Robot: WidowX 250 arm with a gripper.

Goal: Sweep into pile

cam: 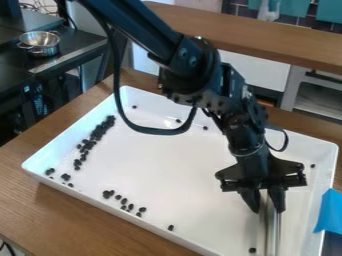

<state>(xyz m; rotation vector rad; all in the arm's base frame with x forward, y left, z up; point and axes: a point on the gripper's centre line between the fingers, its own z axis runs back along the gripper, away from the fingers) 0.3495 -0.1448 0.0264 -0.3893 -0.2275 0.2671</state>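
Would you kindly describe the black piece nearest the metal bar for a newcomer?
In the white tray, find the metal bar held by the pincer. Just left of the bar's lower part lies one small black piece, alone, unlike the clumps along the tray's left side.

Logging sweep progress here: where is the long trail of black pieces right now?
In the camera view, the long trail of black pieces lies in the white tray, along its upper-left wall, left of the hanging cable.

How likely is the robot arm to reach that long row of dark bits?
Probably yes: mostly bare tray lies between the claw and the row, though a cable droops over the tray.
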